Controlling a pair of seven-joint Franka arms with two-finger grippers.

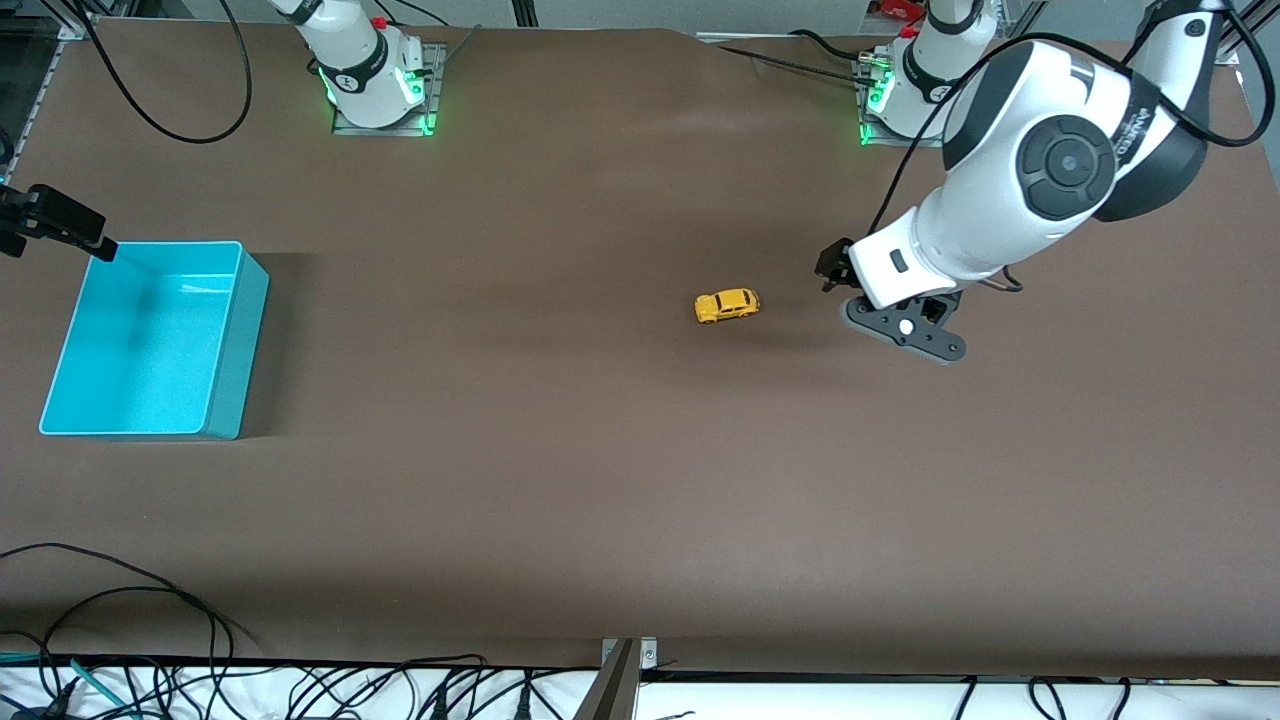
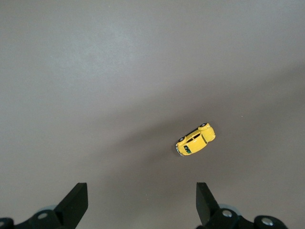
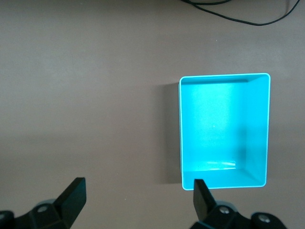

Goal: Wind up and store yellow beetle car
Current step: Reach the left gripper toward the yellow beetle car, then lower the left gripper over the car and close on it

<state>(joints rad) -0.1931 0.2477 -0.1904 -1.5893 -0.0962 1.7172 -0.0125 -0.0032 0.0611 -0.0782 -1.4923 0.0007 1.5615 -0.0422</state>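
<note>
The yellow beetle car (image 1: 727, 305) stands on its wheels on the brown table, about midway along it. My left gripper (image 1: 835, 270) hangs above the table beside the car, toward the left arm's end. In the left wrist view the car (image 2: 195, 140) lies ahead of the open left gripper (image 2: 141, 202), with nothing between the fingers. My right gripper (image 1: 60, 225) hovers by a corner of the turquoise bin (image 1: 235, 340) at the right arm's end. In the right wrist view the right gripper (image 3: 137, 200) is open and holds nothing, and the bin (image 3: 181, 129) has nothing in it.
Black cables (image 1: 150, 610) lie along the table edge nearest the front camera. Another cable (image 1: 170, 125) loops near the right arm's base. Bare brown table (image 1: 480, 330) stretches between the car and the bin.
</note>
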